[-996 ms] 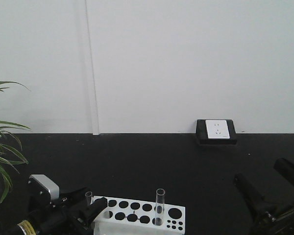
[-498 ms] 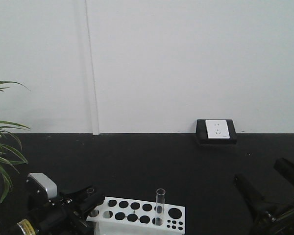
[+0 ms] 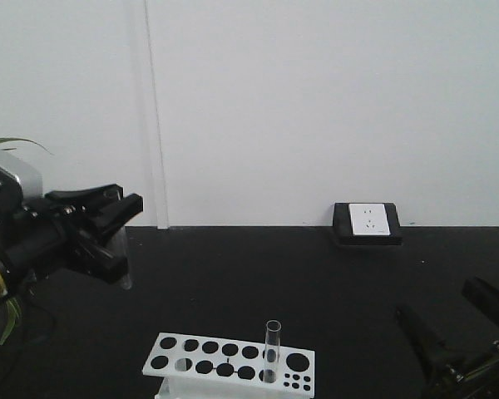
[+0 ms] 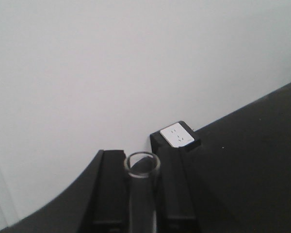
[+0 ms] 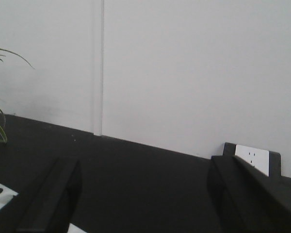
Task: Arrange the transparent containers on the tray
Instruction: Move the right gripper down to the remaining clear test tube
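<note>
Above the black tabletop, the left gripper hangs high and well apart from the white rack with holes, its jaws closed snugly on a clear test tube whose open rim shows between the fingers. The right gripper waits low at the other side, spread wide and holding nothing. The step looks like carrying the first tube to the yellow tray, which is out of view, so next comes a level lay-down there and a fetch of the second test tube standing upright in the rack.
</note>
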`<state>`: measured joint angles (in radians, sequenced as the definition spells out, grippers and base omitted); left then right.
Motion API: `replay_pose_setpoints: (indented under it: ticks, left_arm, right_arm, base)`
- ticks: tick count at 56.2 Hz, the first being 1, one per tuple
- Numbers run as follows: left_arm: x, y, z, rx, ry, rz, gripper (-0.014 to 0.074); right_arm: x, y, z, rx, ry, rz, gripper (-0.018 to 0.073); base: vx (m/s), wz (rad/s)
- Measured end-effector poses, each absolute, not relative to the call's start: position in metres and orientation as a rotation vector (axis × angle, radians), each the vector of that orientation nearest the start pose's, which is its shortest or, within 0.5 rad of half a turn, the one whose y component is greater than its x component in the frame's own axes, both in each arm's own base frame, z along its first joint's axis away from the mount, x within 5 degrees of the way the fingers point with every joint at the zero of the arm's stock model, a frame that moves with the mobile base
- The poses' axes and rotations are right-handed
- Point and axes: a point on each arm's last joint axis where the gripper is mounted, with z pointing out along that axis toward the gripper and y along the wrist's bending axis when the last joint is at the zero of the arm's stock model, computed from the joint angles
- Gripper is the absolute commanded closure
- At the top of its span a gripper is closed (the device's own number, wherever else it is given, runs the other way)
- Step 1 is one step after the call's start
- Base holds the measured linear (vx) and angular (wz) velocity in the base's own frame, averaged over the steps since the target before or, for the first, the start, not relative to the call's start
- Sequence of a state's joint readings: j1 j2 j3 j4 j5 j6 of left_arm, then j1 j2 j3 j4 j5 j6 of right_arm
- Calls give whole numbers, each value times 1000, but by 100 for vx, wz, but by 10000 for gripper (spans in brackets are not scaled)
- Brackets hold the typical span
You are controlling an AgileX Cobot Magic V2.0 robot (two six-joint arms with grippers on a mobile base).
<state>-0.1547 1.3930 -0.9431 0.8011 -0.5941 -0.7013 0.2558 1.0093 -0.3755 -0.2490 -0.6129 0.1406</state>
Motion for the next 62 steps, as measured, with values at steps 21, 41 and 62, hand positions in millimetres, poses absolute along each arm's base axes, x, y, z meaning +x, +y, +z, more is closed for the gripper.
replay_pose_setpoints:
  ticks: [21, 41, 62]
  left_arm:
    - [258, -80, 387, 586, 1473, -354, 600]
    - [234, -76, 405, 558, 1464, -375, 600]
    - [234, -76, 404, 537, 1475, -396, 600]
  right_arm:
    - [206, 89, 229, -647, 1627, 334, -18]
    - [234, 116, 194, -672, 1572, 631, -1]
    - [278, 146, 188, -741, 1525, 739, 6]
  base:
    - [0, 0]
    - [0, 0]
    - [0, 0]
